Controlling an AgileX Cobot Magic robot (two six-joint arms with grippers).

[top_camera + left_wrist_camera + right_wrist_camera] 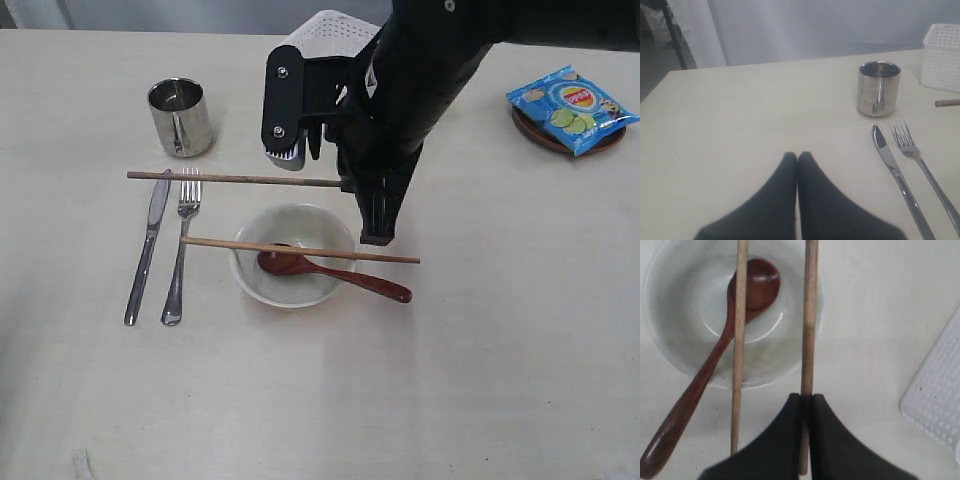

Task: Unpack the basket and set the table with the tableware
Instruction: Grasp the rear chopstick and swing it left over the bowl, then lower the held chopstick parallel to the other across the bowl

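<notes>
My right gripper [375, 232] [805, 397] is shut on one wooden chopstick [230, 179] [809, 315], held level above the table [480, 350] and reaching out past the off-white bowl [250, 280] [685, 315]. The other chopstick [290, 248] [739, 340] lies across the bowl's rim. A reddish-brown spoon [340, 275] [700, 390] rests with its head in the bowl. Left of the bowl lie the steel knife [148, 245] [895, 172] and fork [182, 245] [920, 160], with the steel mug [180, 117] [878, 89] behind them. My left gripper [798, 156] is shut and empty. The white basket [330, 35] [942, 57] stands behind the right arm.
At the far right a blue chip bag [570, 107] lies on the round brown plate [535, 135]. The right arm covers much of the basket in the exterior view. A corner of the basket [937, 400] shows close to the right gripper.
</notes>
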